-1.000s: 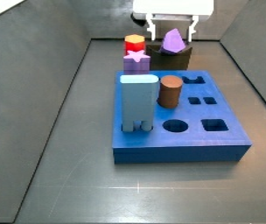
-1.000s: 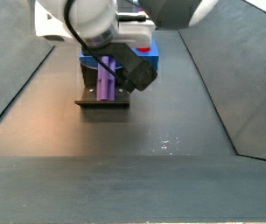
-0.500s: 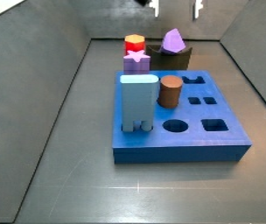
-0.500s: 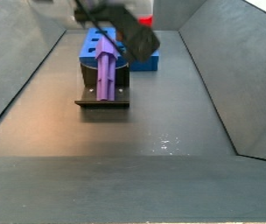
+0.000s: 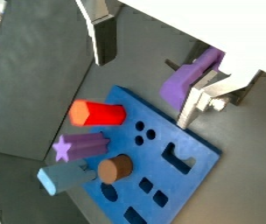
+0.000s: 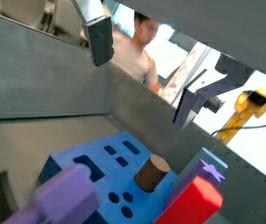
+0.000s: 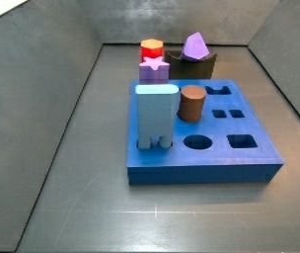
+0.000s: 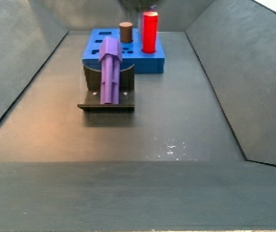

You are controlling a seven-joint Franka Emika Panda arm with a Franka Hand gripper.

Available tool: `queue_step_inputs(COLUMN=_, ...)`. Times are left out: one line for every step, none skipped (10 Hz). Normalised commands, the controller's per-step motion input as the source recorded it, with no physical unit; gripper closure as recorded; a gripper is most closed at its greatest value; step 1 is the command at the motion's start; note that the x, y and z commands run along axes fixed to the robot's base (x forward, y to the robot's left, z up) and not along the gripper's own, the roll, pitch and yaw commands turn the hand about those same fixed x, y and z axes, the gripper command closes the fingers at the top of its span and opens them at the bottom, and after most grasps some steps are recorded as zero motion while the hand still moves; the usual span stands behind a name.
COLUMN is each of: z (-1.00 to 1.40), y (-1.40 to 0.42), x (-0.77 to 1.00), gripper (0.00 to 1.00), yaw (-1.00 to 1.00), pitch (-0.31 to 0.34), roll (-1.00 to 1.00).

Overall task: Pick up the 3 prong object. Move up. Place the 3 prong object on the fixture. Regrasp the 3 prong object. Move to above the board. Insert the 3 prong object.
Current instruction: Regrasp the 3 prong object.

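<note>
Your gripper (image 5: 147, 74) is out of both side views, high above the scene; only the wrist views show it. Its 2 silver fingers (image 5: 101, 37) stand wide apart with nothing between them, so it holds nothing.

The 3 prong object (image 8: 112, 69) rests in the fixture (image 8: 108, 98), leaning up out of the notch toward the board (image 8: 99, 43). In a side view its pointed violet end (image 7: 195, 44) shows above the dark block (image 7: 192, 65), just behind the board's rear edge (image 7: 200, 158).

Step in hand, as you can judge it: placement on the fixture looks done, regrasp not yet begun.

Next move calls for you to descend over the fixture, line the open jaws across the violet shank, and close on it. Watch clearance to the red hexagonal prism (image 7: 152, 48) and purple star (image 7: 153, 66) standing in the board.

Board also carries the pale-blue block (image 7: 154, 114) and brown cylinder (image 7: 192, 103); several holes are open.
</note>
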Motion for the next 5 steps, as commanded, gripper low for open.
queue_step_inputs(z=0.23, y=-0.41, x=0.02, gripper=0.0, yaw=0.03, pitch=0.043, roll=1.0)
queue_step_inputs(z=0.08, y=-0.15, x=0.0, gripper=0.0, yaw=0.03, pitch=0.039, roll=1.0)
queue_step_inputs(z=0.04, y=-0.05, x=0.0, gripper=0.0, yaw=0.03, pitch=0.041, roll=1.0)
queue_step_inputs(z=0.02, y=-0.04, x=0.0, gripper=0.0, yaw=0.03, pitch=0.04, roll=1.0)
queue_step_inputs(z=0.02, y=-0.04, x=-0.01, gripper=0.0, yaw=0.03, pitch=0.038, roll=1.0)
